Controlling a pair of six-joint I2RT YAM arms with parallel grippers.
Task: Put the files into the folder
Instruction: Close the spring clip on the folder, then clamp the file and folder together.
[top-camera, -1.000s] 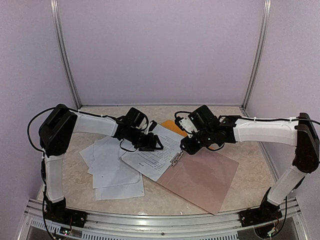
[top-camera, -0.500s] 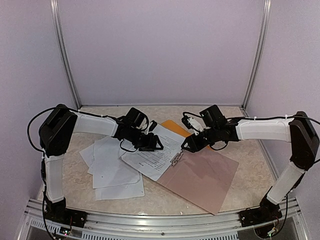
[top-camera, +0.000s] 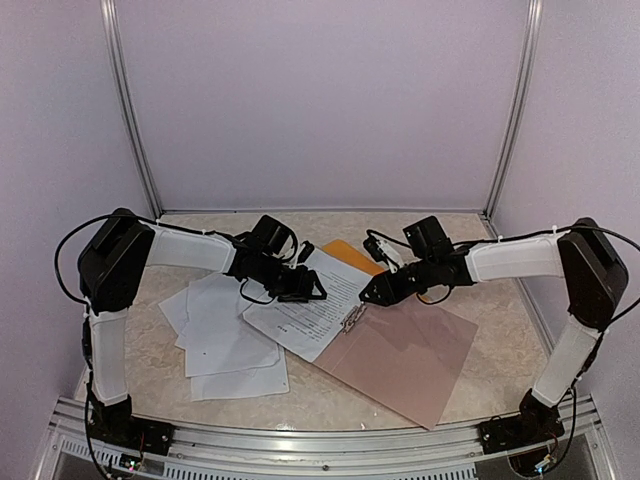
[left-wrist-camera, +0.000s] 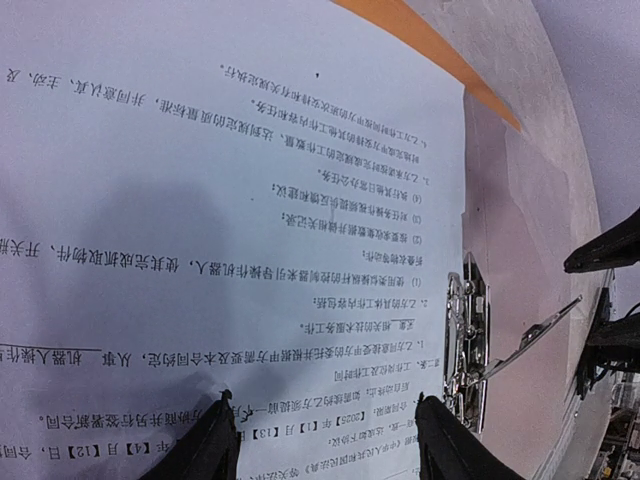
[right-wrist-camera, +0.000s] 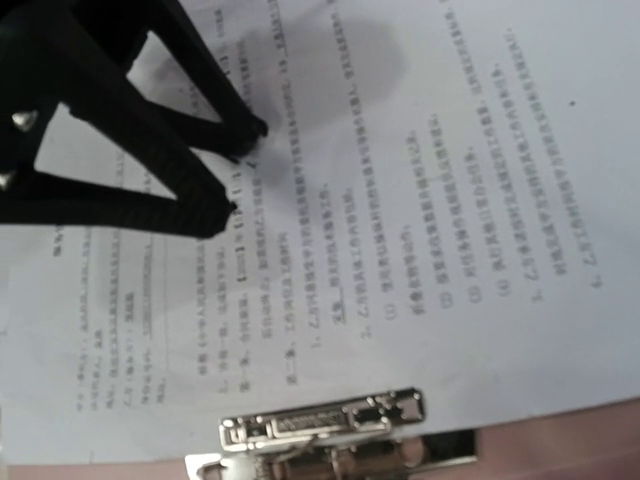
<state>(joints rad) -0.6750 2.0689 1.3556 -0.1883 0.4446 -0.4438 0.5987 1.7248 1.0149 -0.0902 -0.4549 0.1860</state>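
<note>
Two arms meet mid-table (top-camera: 470, 240). Biggest item, the pinkish-brown board (top-camera: 405, 355), lies near right, its left edge at the printed sheet (top-camera: 310, 310). More files (top-camera: 225, 335) sprawl loose at near left. That printed sheet covers the folder's left half, only an orange far corner peeking out. Left gripper (left-wrist-camera: 325, 445), fingers spread, tips down on the sheet. Right gripper (top-camera: 366, 294) sits at the metal clip (right-wrist-camera: 320, 428), its lever raised; pinching it or not, I cannot tell.

Pinkish-brown board (top-camera: 405, 360) lies flat on marbled tabletop (top-camera: 320, 225); lilac walls (top-camera: 320, 100) behind.
</note>
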